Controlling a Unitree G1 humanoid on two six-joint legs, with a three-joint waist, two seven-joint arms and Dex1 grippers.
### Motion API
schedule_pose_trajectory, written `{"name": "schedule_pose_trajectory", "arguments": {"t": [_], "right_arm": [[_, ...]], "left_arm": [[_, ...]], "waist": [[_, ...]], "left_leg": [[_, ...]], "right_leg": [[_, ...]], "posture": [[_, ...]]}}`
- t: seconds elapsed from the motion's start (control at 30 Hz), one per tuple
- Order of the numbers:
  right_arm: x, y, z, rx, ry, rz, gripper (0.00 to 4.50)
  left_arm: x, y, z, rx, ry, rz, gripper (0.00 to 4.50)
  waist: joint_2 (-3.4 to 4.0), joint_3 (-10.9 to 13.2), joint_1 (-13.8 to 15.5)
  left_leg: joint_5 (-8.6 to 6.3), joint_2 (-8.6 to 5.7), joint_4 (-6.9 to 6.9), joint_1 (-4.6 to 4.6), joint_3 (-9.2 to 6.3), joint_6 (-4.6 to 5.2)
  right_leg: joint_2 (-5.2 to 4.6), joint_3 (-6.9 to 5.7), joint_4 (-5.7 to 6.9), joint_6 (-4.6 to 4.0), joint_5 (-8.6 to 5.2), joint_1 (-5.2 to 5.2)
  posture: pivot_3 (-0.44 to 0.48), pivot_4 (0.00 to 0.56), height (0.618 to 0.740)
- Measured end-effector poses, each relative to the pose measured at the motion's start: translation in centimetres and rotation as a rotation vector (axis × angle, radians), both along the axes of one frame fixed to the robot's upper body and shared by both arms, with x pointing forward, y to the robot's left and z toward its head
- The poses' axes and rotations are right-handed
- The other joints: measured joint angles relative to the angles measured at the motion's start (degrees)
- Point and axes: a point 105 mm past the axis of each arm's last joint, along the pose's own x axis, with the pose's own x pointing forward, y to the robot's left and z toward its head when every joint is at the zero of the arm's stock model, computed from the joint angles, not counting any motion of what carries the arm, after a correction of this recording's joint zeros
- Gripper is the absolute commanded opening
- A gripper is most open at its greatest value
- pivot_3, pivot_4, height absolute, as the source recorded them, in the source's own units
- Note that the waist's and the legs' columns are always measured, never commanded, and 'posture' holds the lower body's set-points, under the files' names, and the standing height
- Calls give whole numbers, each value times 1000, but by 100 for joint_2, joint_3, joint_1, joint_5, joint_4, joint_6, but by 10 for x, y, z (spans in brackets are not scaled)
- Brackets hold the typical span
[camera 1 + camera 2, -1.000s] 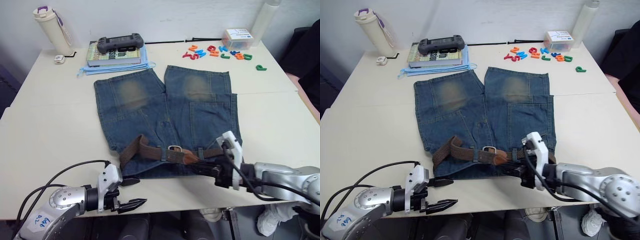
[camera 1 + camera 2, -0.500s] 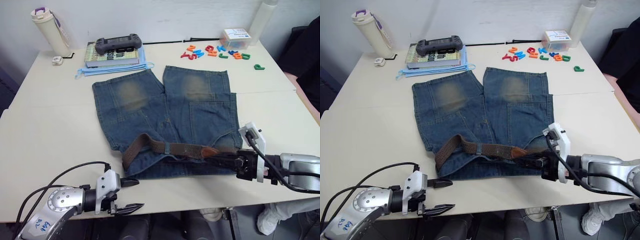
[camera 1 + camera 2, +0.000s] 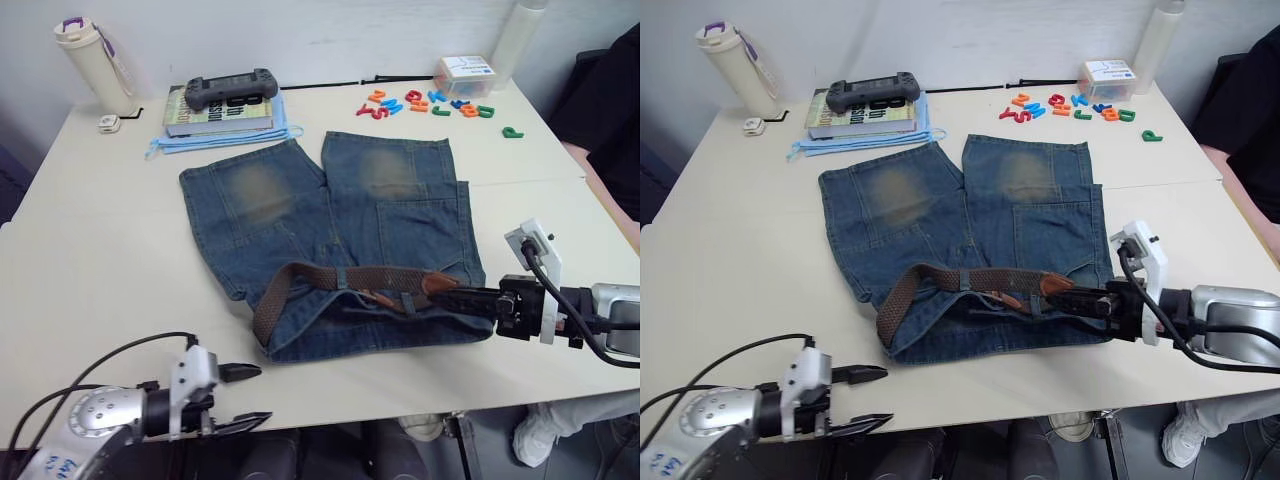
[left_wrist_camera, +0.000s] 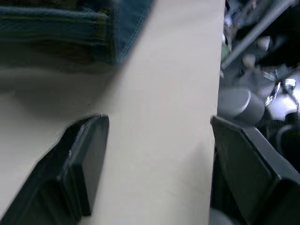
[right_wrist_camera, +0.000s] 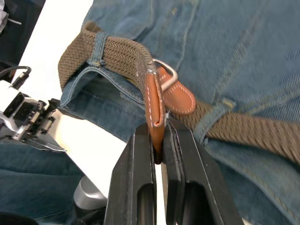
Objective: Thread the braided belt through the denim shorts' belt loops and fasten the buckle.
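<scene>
Lying flat across the middle of the worktop (image 3: 90, 250), the denim shorts (image 3: 330, 235) have their legs toward the top of the frame and the waistband toward the bottom edge. The braided belt (image 3: 970, 281) runs along the waistband, curling into a loop at its left end and passing under a belt loop (image 5: 98, 47) there. The right gripper (image 3: 1077, 301), at the lower right of the frame, is clamped narrow on the belt's tan leather tip (image 5: 154, 110), which stands on edge between its two black fingers. Just beside that tip lies the silver buckle (image 5: 169, 72) with its own tan leather end, resting on the denim.

The left gripper (image 3: 868, 400) sits at the lower left of the frame near the worktop's front edge, its fingers spread wide with nothing between them, apart from the shorts.

Along the top of the frame are a cream bottle (image 3: 90, 62) with a purple lid, a book (image 3: 222, 108) with a grey game controller (image 3: 228, 88) on top, scattered coloured letters (image 3: 430, 102) and a small clear box (image 3: 464, 75) whose contents I cannot make out.
</scene>
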Motion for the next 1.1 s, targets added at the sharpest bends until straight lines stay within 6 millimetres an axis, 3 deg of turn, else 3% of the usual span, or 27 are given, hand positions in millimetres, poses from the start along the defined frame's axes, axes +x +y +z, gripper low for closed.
{"name": "schedule_pose_trajectory", "arguments": {"t": [0.13, 0.3, 0.37, 0.47, 0.6, 0.77, 1.1], "right_arm": [[1, 18, -9, 10, 16, 29, 0], [0, 32, -15, 17, 32, 51, 0], [-1, 36, -17, 20, 37, 60, 0], [-3, 42, -14, 36, 34, 77, 0], [-8, 46, -14, 47, 46, 91, 0], [-13, 43, -15, 31, 65, 89, 0], [-8, 0, -2, -23, 118, 52, 0]], "left_arm": [[2, -9, 57, -175, 2, -57, 3824], [6, -27, 79, -310, 38, -100, 3824], [11, -34, 75, -295, 33, -95, 3824], [35, -45, 44, -175, -3, -14, 3824], [40, -54, 11, -3, -32, -27, 3824], [39, -55, 4, 63, -95, -55, 3824], [21, -41, -4, 89, -56, -164, 3824]], "waist": [[-13, 8, 48], [-12, 8, 6], [-13, 8, -9], [-12, 8, -1], [-35, 13, 0], [-29, 9, 18], [-7, -4, 1]], "left_leg": [[2, -15, 10, -5, -9, 0], [2, -12, 8, -3, -2, -1], [3, -8, 6, -4, 6, -2], [3, -10, 9, 4, 33, 2], [3, -10, 8, 5, 37, 3], [3, -9, 9, 12, 37, 3], [-2, -5, 2, 22, 53, 11]], "right_leg": [[-11, -6, 7, 3, 2, 2], [-6, -9, 7, 3, 2, -3], [-2, -6, 9, 3, 2, -9], [-3, -4, 19, 3, 3, -9], [-6, 6, 21, 3, 3, -12], [-9, 6, 25, 3, 3, -6], [-8, 14, 23, 1, 2, -5]], "posture": [[0, 150, 730], [0, 150, 730], [0, 150, 730], [0, 150, 730], [0, 150, 730], [0, 150, 730], [0, 150, 730]]}}
